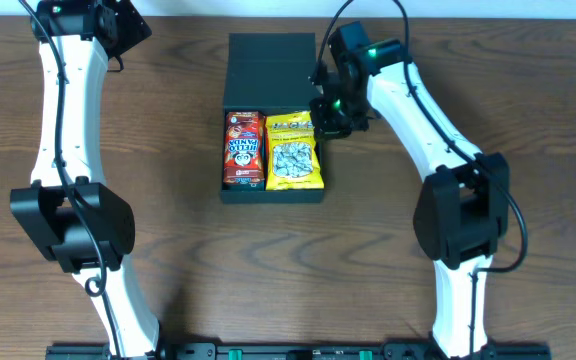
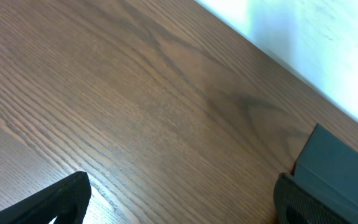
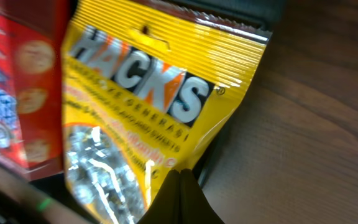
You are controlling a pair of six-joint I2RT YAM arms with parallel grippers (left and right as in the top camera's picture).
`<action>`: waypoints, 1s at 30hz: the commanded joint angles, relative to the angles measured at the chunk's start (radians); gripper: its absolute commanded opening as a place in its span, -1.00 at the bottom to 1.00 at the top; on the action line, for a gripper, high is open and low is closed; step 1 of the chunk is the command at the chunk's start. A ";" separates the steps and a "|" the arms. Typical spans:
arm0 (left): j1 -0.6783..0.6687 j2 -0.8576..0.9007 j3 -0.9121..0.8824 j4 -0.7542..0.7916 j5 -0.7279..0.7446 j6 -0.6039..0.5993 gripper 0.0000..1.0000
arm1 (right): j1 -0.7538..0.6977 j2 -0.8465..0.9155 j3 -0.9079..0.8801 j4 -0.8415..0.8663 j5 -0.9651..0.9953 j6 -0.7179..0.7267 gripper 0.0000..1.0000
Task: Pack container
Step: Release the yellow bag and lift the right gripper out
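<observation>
Right gripper has its fingers pressed together, empty, tips over the yellow packet's edge inside the open container mid-table, arm stretched inward. Left gripper gapes wide, empty, high over the table's far left.

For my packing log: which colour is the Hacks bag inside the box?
The Hacks bag is bright yellow; the right wrist view shows it best.
</observation>
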 commanded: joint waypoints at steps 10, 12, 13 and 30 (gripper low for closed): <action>0.004 -0.001 -0.004 -0.003 -0.014 0.006 0.90 | 0.011 0.069 0.000 -0.030 0.019 -0.056 -0.97; 0.004 -0.001 -0.004 -0.003 -0.015 0.006 0.90 | 0.008 0.068 0.042 -0.072 0.019 -0.057 -0.97; 0.004 -0.001 -0.004 -0.003 -0.014 0.006 0.90 | 0.008 0.065 0.071 -0.092 0.020 -0.061 -0.97; -0.002 0.000 -0.024 0.015 0.124 -0.003 -0.88 | -0.118 0.045 0.333 -0.037 0.086 -0.085 -0.97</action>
